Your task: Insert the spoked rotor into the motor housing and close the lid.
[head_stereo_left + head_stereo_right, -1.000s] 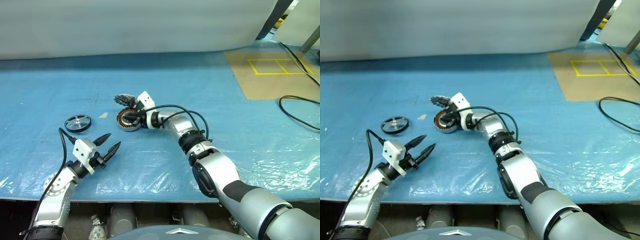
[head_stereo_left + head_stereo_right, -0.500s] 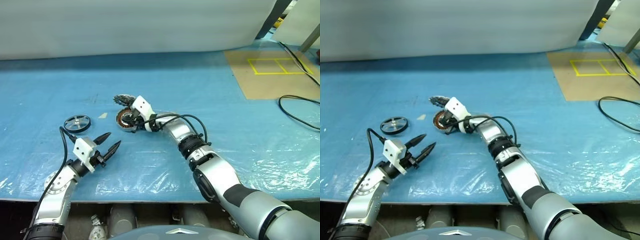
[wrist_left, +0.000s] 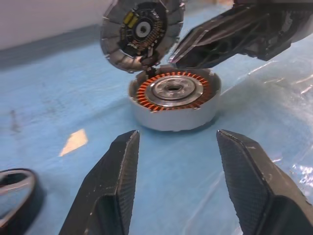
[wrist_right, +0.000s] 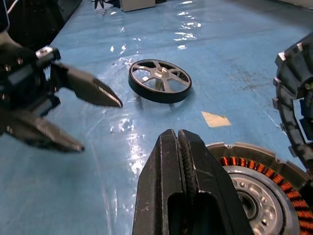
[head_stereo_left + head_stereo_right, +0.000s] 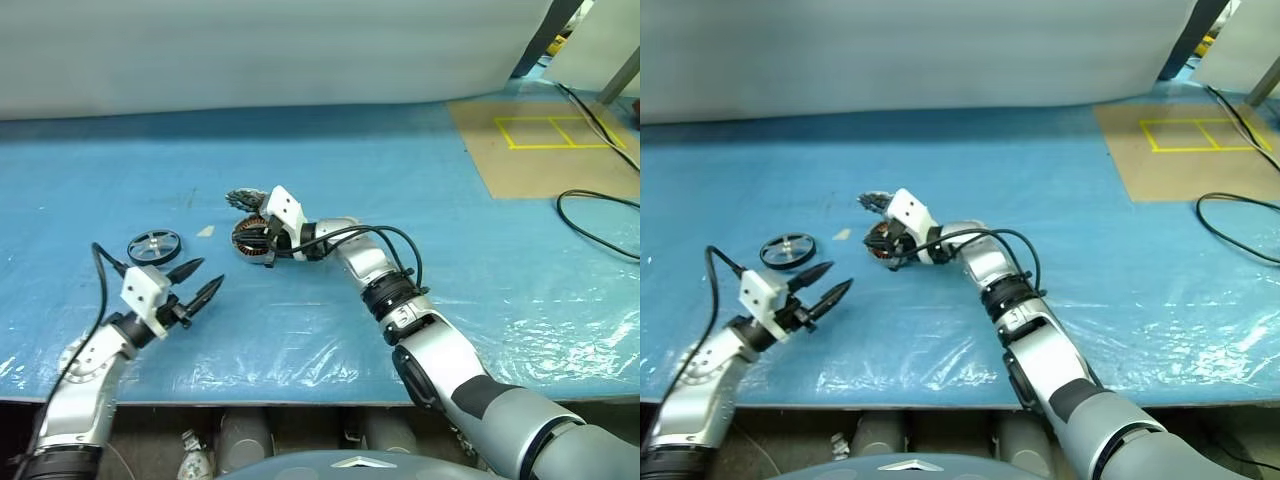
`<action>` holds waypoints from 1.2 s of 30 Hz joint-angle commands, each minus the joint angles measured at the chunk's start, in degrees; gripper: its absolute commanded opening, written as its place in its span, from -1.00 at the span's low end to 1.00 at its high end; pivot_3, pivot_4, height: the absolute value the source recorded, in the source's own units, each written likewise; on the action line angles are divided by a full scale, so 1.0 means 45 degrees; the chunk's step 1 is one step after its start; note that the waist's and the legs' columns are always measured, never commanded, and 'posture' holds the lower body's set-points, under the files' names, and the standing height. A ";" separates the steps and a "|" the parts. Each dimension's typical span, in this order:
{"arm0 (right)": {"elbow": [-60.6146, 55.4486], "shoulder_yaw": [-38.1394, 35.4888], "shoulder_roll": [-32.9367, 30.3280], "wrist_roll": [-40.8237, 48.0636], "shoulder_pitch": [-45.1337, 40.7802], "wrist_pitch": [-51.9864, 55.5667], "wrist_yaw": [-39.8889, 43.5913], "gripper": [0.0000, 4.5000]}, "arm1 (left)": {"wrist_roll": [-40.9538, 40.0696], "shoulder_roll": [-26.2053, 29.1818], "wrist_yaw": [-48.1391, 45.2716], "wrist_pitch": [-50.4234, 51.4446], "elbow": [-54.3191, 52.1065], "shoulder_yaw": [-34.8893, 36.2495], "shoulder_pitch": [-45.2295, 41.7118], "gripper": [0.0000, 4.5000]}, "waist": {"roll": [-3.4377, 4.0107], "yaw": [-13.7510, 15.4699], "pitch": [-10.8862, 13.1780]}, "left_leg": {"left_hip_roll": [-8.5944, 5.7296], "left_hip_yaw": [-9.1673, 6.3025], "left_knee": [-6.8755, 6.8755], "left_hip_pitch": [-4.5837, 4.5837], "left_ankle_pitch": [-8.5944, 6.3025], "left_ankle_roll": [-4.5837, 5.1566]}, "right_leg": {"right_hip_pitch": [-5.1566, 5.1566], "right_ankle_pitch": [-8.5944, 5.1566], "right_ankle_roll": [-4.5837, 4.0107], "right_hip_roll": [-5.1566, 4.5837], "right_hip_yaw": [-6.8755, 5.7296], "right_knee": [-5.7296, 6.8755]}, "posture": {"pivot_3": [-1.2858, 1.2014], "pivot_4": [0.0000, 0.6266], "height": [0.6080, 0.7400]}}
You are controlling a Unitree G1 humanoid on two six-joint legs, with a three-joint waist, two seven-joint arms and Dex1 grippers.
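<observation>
The motor housing (image 3: 173,100) lies flat on the blue sheet, its copper windings facing up. The lid (image 3: 142,32) stands on edge at the housing's far rim, dark toothed face showing. My right gripper (image 4: 178,134) is shut with nothing in it. It reaches in level from the right, tips over the housing's rim near the lid's lower edge; whether they touch I cannot tell. The spoked rotor (image 5: 154,246) lies flat to the left of the housing. My left gripper (image 5: 205,277) is open and empty, in front of the rotor, pointing toward the housing.
A small tan scrap (image 5: 205,231) lies between rotor and housing. A brown board with a yellow square (image 5: 540,150) and a black cable (image 5: 600,220) are far right. The table's front edge (image 5: 300,398) runs close below the arms.
My left arm has swung to the left, still open. My right gripper has rolled, risen and moved a little further left over the housing, still shut. Rotor, housing and lid have not moved.
</observation>
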 commanded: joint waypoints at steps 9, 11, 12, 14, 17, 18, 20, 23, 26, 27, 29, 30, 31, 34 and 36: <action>-0.1268 0.0351 0.0020 0.0317 0.0511 0.0433 0.0376 -0.98 | 0.0260 0.3923 -0.4030 0.0662 0.3109 0.0179 -0.2598 0.14 | -0.0008 0.0005 -0.0001 | -0.0001 0.0000 -0.0008 -0.0002 0.0002 -0.0004 | -0.0003 0.0001 0.0001 0.0003 -0.0003 -0.0003 | 0.03 -0.52 1.00; -0.1475 0.0391 -0.0012 0.0317 0.0616 0.0530 0.0414 -0.98 | 0.0544 0.4360 -0.4774 0.0442 0.4093 -0.0096 -0.3435 0.14 | -0.0009 0.0011 -0.0001 | -0.0001 -0.0001 -0.0010 0.0000 0.0003 -0.0005 | -0.0003 0.0001 0.0001 0.0004 -0.0003 0.0000 | 0.03 -0.52 1.00; -0.1668 0.0412 -0.0060 0.0355 0.0697 0.0640 0.0494 -0.98 | 0.0728 0.4627 -0.5273 0.0316 0.4746 -0.0307 -0.4083 0.14 | -0.0009 0.0011 -0.0001 | -0.0001 -0.0001 -0.0010 0.0002 0.0004 -0.0006 | -0.0002 0.0001 0.0001 0.0003 -0.0003 0.0000 | 0.03 -0.52 1.00; -0.1997 0.0459 -0.0138 0.0424 0.0832 0.0859 0.0623 -0.98 | 0.0969 0.4935 -0.6056 0.0125 0.5745 -0.0591 -0.5077 0.14 | -0.0024 0.0024 -0.0004 | -0.0007 -0.0002 -0.0012 0.0002 0.0004 -0.0007 | -0.0002 0.0001 0.0002 0.0001 -0.0002 0.0000 | 0.03 -0.52 1.00; -0.2803 0.0429 -0.0288 0.0842 0.1160 0.1718 0.1076 -0.98 | 0.1591 0.5313 -0.7210 -0.0470 0.7584 -0.1151 -0.6823 0.14 | -0.0032 0.0034 -0.0004 | -0.0013 -0.0003 -0.0017 0.0000 0.0006 -0.0010 | -0.0001 0.0002 0.0003 -0.0003 -0.0003 -0.0002 | 0.03 -0.52 1.00; -0.3078 0.0421 -0.0353 0.0990 0.1261 0.1987 0.1196 -0.98 | 0.1840 0.5395 -0.7521 -0.0710 0.8186 -0.1339 -0.7352 0.14 | -0.0038 0.0043 -0.0004 | -0.0011 -0.0004 -0.0020 0.0000 0.0006 -0.0011 | -0.0001 0.0003 0.0004 -0.0003 -0.0003 -0.0003 | 0.03 -0.52 1.00; -0.3604 0.0526 -0.0545 0.1134 0.1474 0.2341 0.1360 -0.98 | 0.2273 0.5400 -0.7927 -0.1233 0.9342 -0.1653 -0.8303 0.14 | -0.0040 0.0057 -0.0005 | -0.0013 -0.0009 -0.0028 0.0000 0.0006 -0.0011 | 0.0000 0.0003 0.0004 -0.0001 -0.0006 -0.0002 | 0.03 -0.52 1.00; -0.4673 0.0638 -0.0954 0.1448 0.1897 0.3059 0.1635 -0.98 | 0.3278 0.5395 -0.8359 -0.2349 1.0997 -0.2326 -0.9530 0.14 | -0.0045 0.0066 -0.0007 | -0.0021 -0.0011 -0.0040 -0.0002 0.0006 -0.0014 | 0.0000 0.0006 0.0009 -0.0007 -0.0006 -0.0008 | 0.03 -0.52 1.00; -0.5980 0.0921 -0.1819 0.1402 0.2502 0.3271 0.1911 -0.98 | 0.4315 0.5247 -0.8139 -0.3535 1.2747 -0.2913 -1.0830 0.14 | -0.0049 0.0069 -0.0007 | -0.0018 -0.0016 -0.0051 0.0000 0.0000 -0.0028 | -0.0001 0.0033 0.0055 -0.0004 -0.0012 -0.0011 | 0.03 -0.52 1.00; -0.6261 0.1014 -0.2035 0.1371 0.2642 0.3282 0.1949 -0.98 | 0.4515 0.5203 -0.8077 -0.3808 1.3178 -0.3027 -1.1141 0.14 | -0.0055 0.0106 -0.0006 | -0.0019 -0.0026 -0.0051 -0.0004 -0.0001 -0.0030 | -0.0001 0.0034 0.0056 -0.0004 -0.0020 -0.0005 | 0.03 -0.52 1.00; -0.6656 0.1184 -0.2416 0.1303 0.2951 0.3166 0.1932 -0.98 | 0.5115 0.5142 -0.7697 -0.4543 1.3960 -0.3328 -1.1710 0.14 | -0.0057 0.0115 -0.0007 | -0.0021 -0.0033 -0.0052 -0.0007 -0.0003 -0.0035 | 0.0001 0.0036 0.0060 -0.0002 -0.0023 -0.0007 | 0.03 -0.52 1.00; -0.6778 0.1202 -0.2519 0.1343 0.3073 0.3158 0.1872 -0.98 | 0.5351 0.5087 -0.7456 -0.4831 1.4315 -0.3416 -1.1970 0.14 | -0.0060 0.0122 -0.0008 | -0.0021 -0.0034 -0.0052 -0.0008 -0.0003 -0.0035 | 0.0001 0.0037 0.0061 -0.0003 -0.0023 -0.0009 | 0.03 -0.52 1.00; -0.6873 0.1201 -0.2599 0.1389 0.3189 0.3153 0.1802 -0.98 | 0.5595 0.5039 -0.7212 -0.5067 1.4648 -0.3502 -1.2205 0.14 | -0.0059 0.0108 -0.0008 | -0.0020 -0.0037 -0.0050 -0.0011 -0.0004 -0.0037 | 0.0001 0.0037 0.0062 -0.0002 -0.0023 -0.0008 | 0.03 -0.52 1.00; -0.6997 0.1263 -0.2700 0.1327 0.3384 0.3063 0.1540 -0.98 | 0.6292 0.5004 -0.6520 -0.5777 1.5315 -0.3768 -1.2572 0.14 | -0.0059 0.0109 -0.0008 | -0.0019 -0.0040 -0.0049 -0.0007 -0.0004 -0.0039 | 0.0001 0.0037 0.0062 -0.0003 -0.0023 -0.0003 | 0.03 -0.52 1.00; -0.7074 0.1332 -0.2704 0.1322 0.3436 0.3077 0.1428 -0.98 | 0.6531 0.4949 -0.6143 -0.6052 1.5574 -0.3820 -1.2703 0.14 | -0.0059 0.0107 -0.0008 | -0.0019 -0.0040 -0.0047 -0.0008 -0.0004 -0.0040 | 0.0000 0.0037 0.0062 -0.0003 -0.0022 -0.0004 | 0.03 -0.52 1.00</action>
